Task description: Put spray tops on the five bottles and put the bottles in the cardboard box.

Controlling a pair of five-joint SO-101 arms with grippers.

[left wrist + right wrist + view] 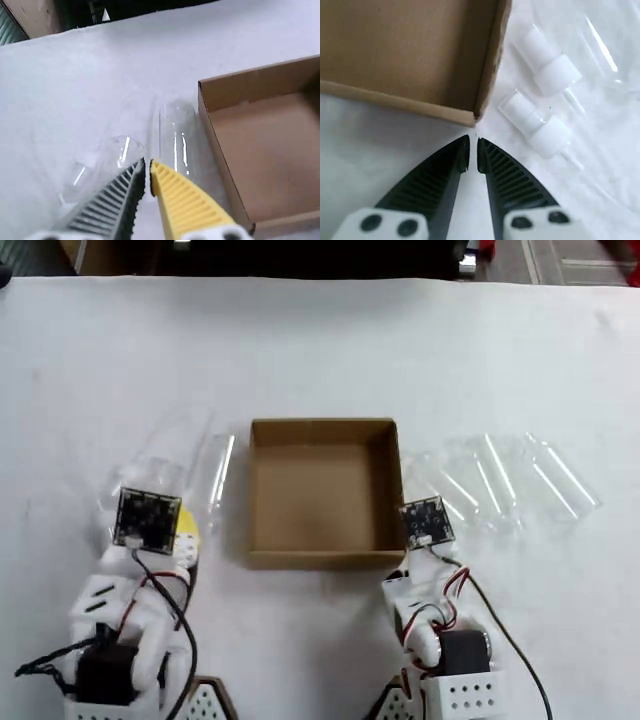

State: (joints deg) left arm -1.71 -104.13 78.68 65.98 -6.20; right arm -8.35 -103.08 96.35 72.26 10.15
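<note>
- Left gripper (147, 169): one grey finger, one yellow, both ribbed. Tips closed to a sliver, nothing between them. It hangs over the worktop (320, 340) just beside two bottles (175, 137) that lie left of the box (325, 427).
- Right gripper (473, 145): black ribbed fingers, closed to a thin slit, empty. It sits at the box's near right corner, not touching it.
- Box: brown cardboard, square, open-topped, shallow, nothing inside it.
- Bottles: clear, cylindrical, lying flat. More lie in a row (500, 480) right of the box. Mostly glints, so their outlines and count are hard to make out.
- Two spray tops (545, 70): white, stepped cylinders with a thin tube, lying beside the box's right wall.
- Worktop: white, matte.
</note>
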